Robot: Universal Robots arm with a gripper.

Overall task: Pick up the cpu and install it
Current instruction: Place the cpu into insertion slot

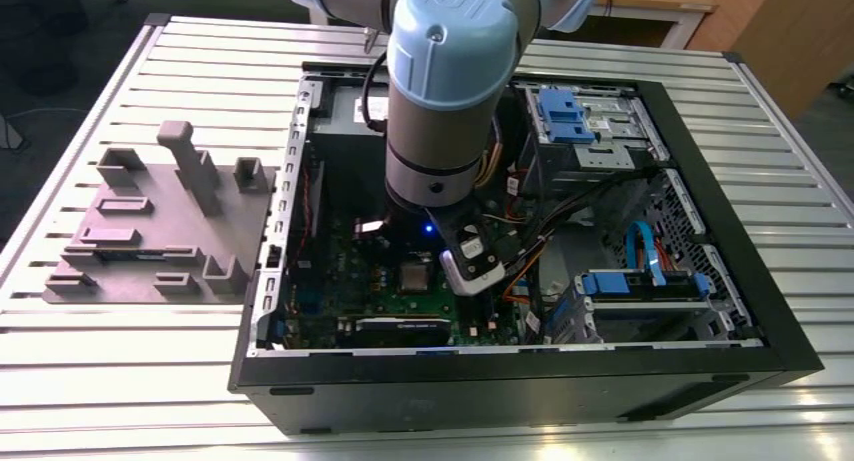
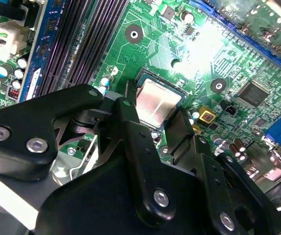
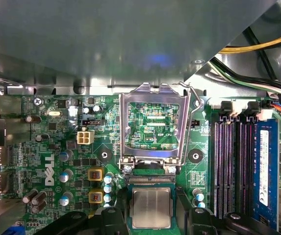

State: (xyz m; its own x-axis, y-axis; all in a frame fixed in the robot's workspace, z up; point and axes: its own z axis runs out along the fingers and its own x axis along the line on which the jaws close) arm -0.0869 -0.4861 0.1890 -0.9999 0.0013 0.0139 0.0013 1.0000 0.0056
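Note:
The cpu (image 3: 151, 205), a small square chip with a silvery top, lies at the motherboard's socket, just past the hinge of the raised socket lid (image 3: 125, 127). My gripper (image 3: 151, 214) straddles it, with black fingers (image 3: 112, 219) set against two opposite edges. In the second wrist view the cpu (image 2: 156, 100) shows between the same fingers (image 2: 128, 117), level with the board. In the exterior view the arm reaches down into the open computer case (image 1: 534, 381), and the cpu (image 1: 415, 275) sits at the gripper's (image 1: 420, 281) tip.
Long black memory slots (image 3: 231, 161) run beside the socket. A grey metal box (image 3: 130, 39) overhangs the board behind the lid. Cables (image 1: 534, 241) and blue drive brackets (image 1: 641, 281) crowd the case toward the exterior view's right. A grey fixture block (image 1: 160, 231) stands on the slatted table.

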